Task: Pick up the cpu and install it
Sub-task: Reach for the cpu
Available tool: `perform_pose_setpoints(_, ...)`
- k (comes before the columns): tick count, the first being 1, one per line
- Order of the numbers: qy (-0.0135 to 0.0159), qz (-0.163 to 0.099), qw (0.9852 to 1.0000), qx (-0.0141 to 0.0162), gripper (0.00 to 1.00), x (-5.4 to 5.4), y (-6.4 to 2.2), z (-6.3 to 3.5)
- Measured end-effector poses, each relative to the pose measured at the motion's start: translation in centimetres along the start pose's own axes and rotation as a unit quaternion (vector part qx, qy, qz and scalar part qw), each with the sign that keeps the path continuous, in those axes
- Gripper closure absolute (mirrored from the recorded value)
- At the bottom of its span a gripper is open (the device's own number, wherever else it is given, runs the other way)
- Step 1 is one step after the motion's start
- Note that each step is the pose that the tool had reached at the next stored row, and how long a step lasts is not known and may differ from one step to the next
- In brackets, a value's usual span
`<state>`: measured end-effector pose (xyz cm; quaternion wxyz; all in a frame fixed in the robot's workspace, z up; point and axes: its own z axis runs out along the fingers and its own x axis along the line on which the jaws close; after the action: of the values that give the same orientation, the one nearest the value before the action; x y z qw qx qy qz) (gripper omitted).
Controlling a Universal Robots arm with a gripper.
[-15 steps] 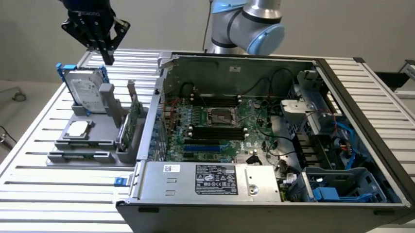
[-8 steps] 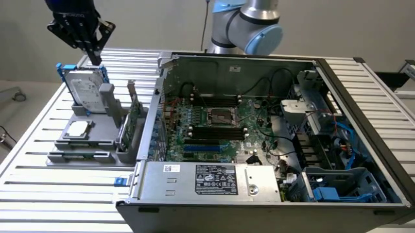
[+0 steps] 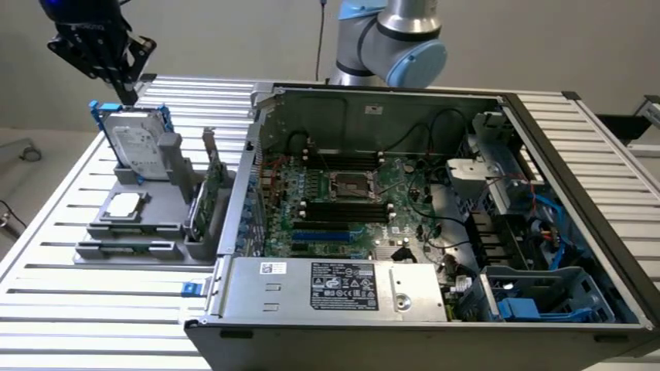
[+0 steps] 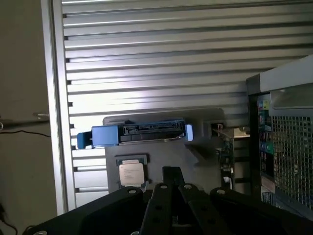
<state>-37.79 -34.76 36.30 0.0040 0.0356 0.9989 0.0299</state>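
While the gripper (image 3: 128, 93) hangs closed and empty above the bench's (image 3: 83, 309) far corner at the exterior view's left, just over the upright hard drive (image 3: 139, 143), the cpu (image 3: 124, 205) lies flat on the grey fixture (image 3: 134, 232) by that same side edge, beside the open computer case (image 3: 413, 309). Seen from the wrist, the closed gripper (image 4: 171, 174) sits above the fixture (image 4: 166, 156), with the cpu (image 4: 131, 174) near the hard drive's (image 4: 142, 133) blue frame.
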Motion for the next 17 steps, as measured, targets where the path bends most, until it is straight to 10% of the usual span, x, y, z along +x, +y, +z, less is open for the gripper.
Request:
perform_pose_setpoints(7,0.0077,0.0,1.0,0.0005,0.89,2.3,-0.72,0.45)
perform_pose_setpoints(17,0.0105,-0.006,0.9999,0.0008,0.89,2.8,-1.88,0.59)
